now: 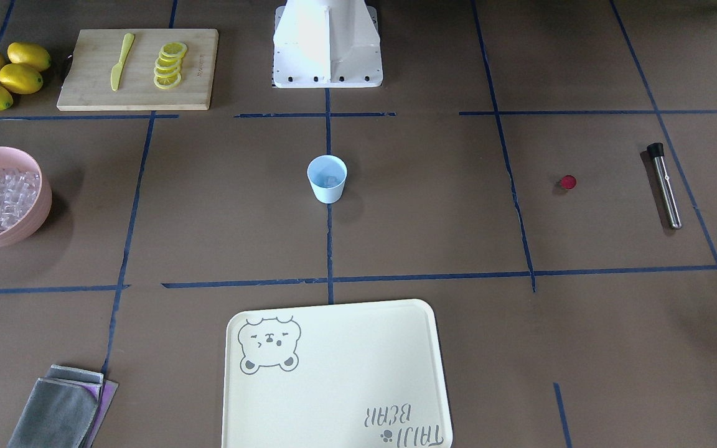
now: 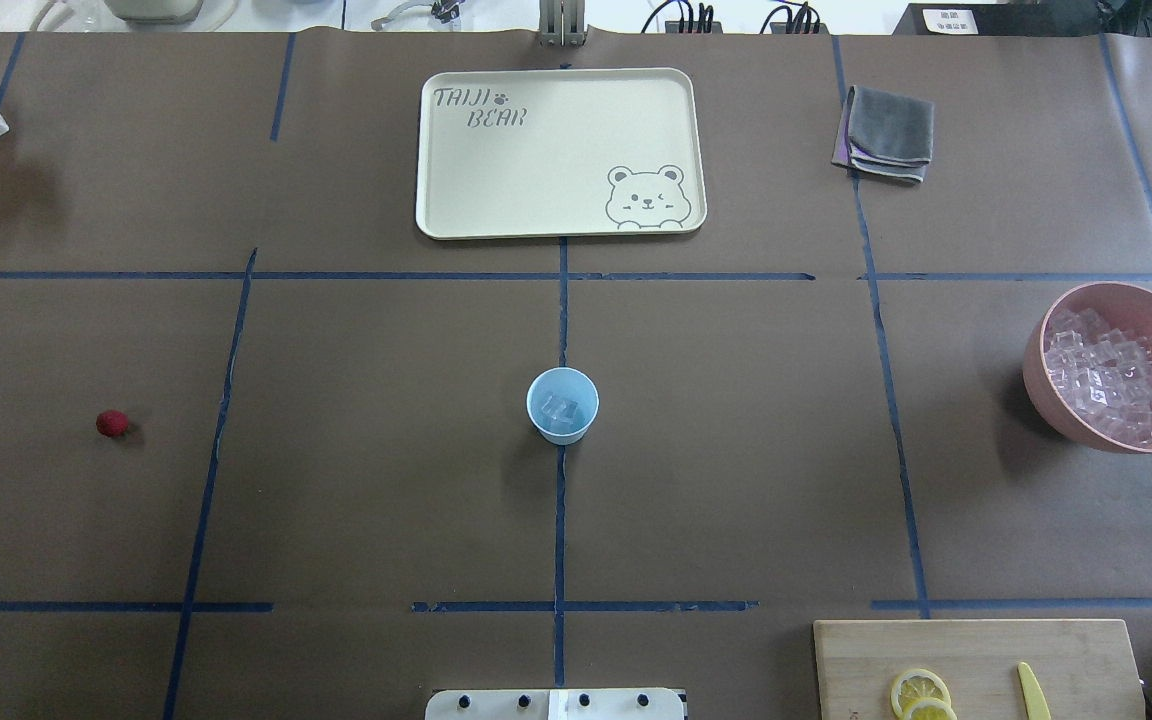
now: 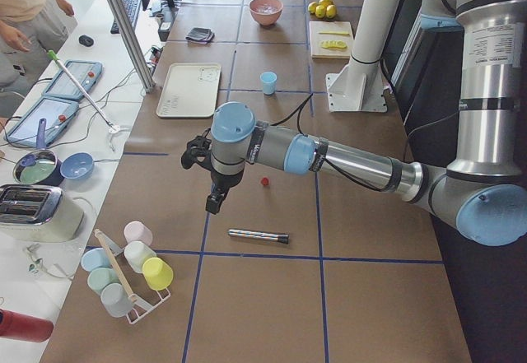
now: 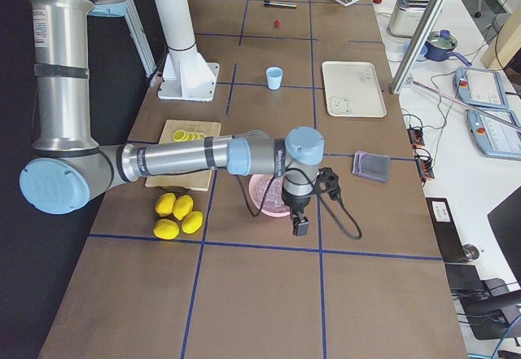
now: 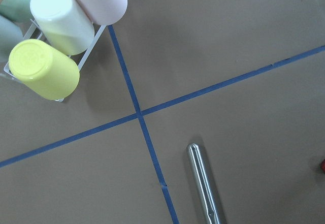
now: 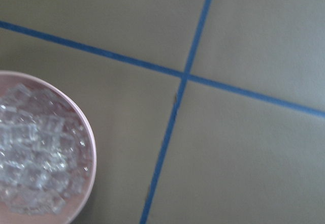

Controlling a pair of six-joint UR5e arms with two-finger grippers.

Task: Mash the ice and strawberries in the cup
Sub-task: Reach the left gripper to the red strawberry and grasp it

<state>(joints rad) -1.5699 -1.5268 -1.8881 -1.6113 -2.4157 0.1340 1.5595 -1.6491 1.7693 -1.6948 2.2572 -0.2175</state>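
The strawberry [image 2: 112, 423] lies on the tabletop [image 2: 736, 480], well to the robot's left of the cup [image 2: 562, 404], which holds ice [image 2: 561, 408]. The left arm [image 3: 354, 161] hangs much nearer to the strawberry than the right arm [image 4: 179, 157], which is on the cup's other side. Their jaws are open.

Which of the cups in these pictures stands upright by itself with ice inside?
The light blue cup at the table's centre: upright, mouth up, ice inside. The other cups lie tilted on the wire rack.
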